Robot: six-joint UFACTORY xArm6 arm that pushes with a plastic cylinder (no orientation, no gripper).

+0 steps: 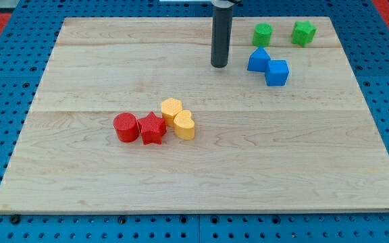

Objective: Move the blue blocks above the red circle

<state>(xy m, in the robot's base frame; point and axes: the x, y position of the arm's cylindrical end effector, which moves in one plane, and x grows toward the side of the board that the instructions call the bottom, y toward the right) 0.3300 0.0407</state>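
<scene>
Two blue blocks touch each other near the view's top right: a blue triangle-like block (258,59) and a blue cube (277,72) just right of and below it. The red circle (125,127) lies left of centre, touching a red star (152,128) on its right. My tip (219,65) stands on the board just left of the blue triangle-like block, a small gap apart, and far up and right of the red circle.
A yellow hexagon (171,110) and a yellow heart (184,125) sit right of the red star. Two green blocks (263,34) (303,32) lie near the board's top edge, above the blue blocks. The wooden board (201,182) sits on a blue pegboard.
</scene>
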